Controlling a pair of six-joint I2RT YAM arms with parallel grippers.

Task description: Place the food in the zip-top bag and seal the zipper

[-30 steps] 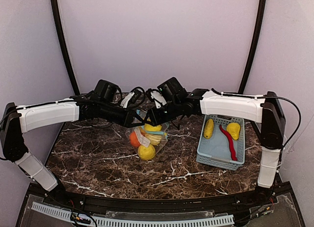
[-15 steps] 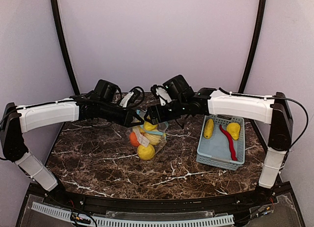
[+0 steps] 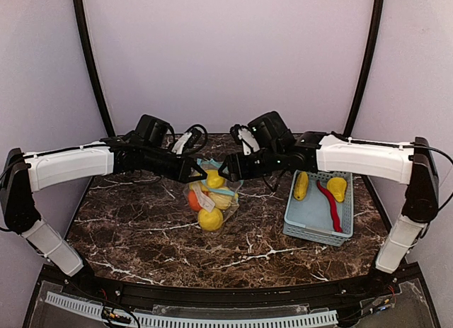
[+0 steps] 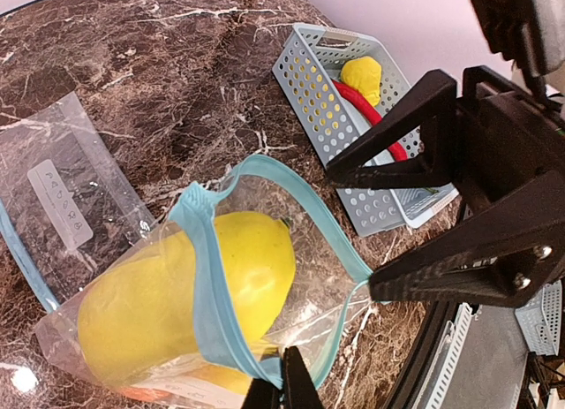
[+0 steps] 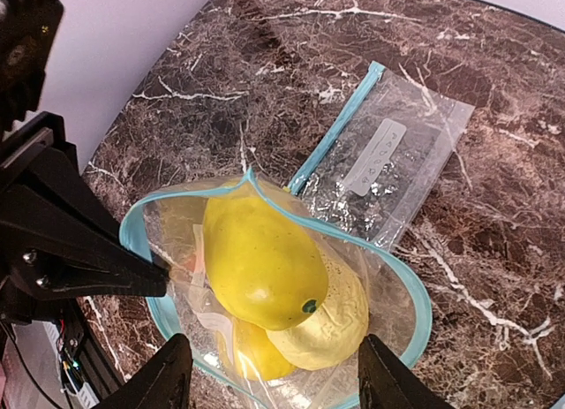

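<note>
A clear zip-top bag point(image 3: 225, 188) with a blue zipper rim point(image 4: 207, 276) is held upright in the middle of the table. My left gripper point(image 4: 282, 387) is shut on its rim. Inside lie a large yellow fruit point(image 5: 260, 259), a pale yellow one point(image 5: 335, 325), another yellow piece point(image 3: 210, 219) and an orange point(image 3: 192, 199). My right gripper point(image 5: 275, 387) hangs open just above the bag's mouth, with nothing between its fingers. More food sits in the basket: two yellow pieces point(image 3: 301, 185) point(image 3: 337, 188) and a red chili point(image 3: 329, 204).
The pale blue slatted basket point(image 3: 291, 215) stands to the right of the bag. A second, empty zip-top bag point(image 5: 388, 162) lies flat on the marble just behind the open one. Both forearms meet over the bag from left and right.
My right gripper has opened wider and its arm has drawn back to the right. The large yellow fruit now rests in the bag's mouth. The left gripper has kept its hold.
</note>
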